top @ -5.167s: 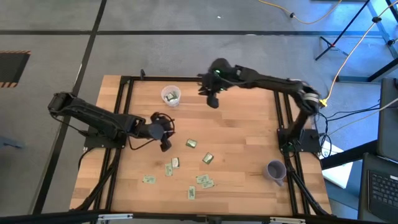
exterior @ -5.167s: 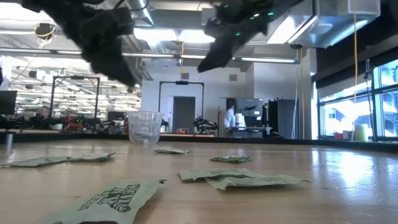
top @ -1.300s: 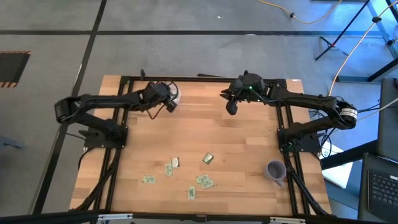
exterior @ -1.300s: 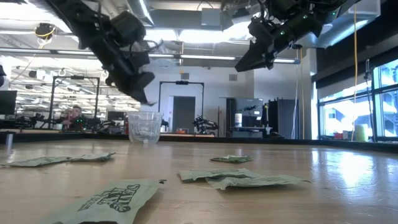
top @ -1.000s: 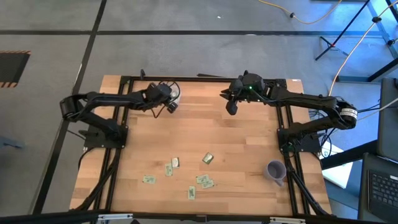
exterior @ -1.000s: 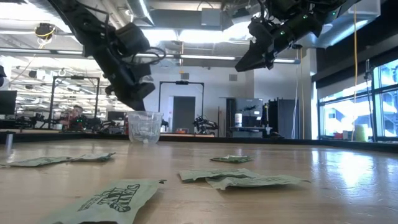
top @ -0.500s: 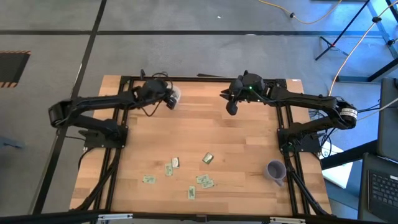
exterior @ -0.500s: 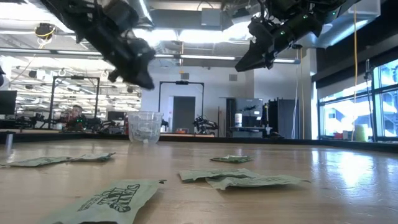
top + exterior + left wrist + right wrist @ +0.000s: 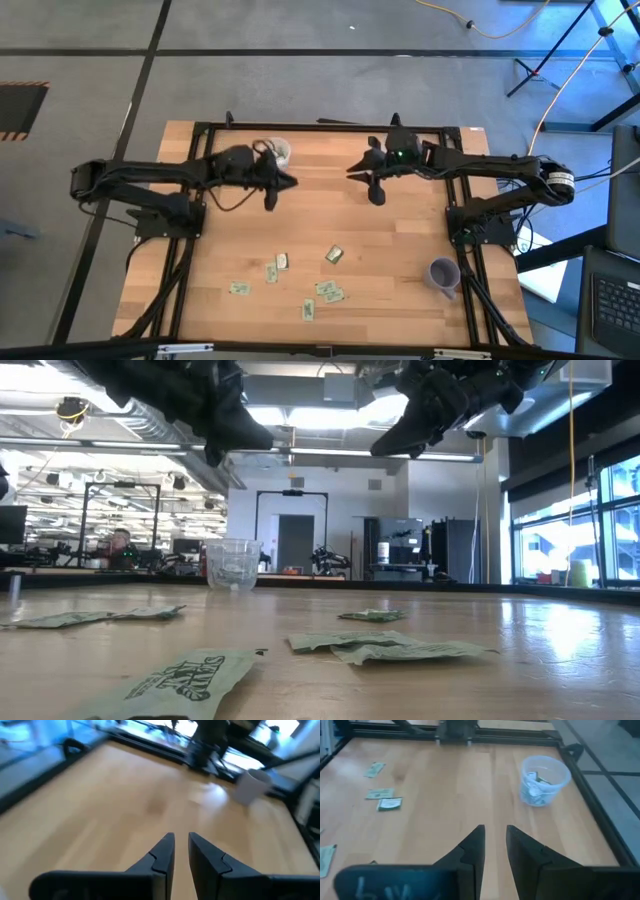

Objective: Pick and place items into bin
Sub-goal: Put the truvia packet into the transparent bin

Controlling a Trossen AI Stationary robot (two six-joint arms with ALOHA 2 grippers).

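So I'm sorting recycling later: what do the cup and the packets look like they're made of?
The cup looks like thin clear plastic, glossy: packets inside show through its wall. The packets on the table look like matte paper or foil-lined sachets, flat and creased; which one is unclear.

Seven loose packets [image 9: 308, 310] on the table [image 9: 400, 240] toward 6 o'clock, all of them pale green or white, more inside the clear cup [image 9: 277, 151] at 11 o'clock, number not countable, one purple cup [image 9: 443, 273] at 4 o'clock, my left gripper [image 9: 181, 842] and right gripper [image 9: 495, 837], two.
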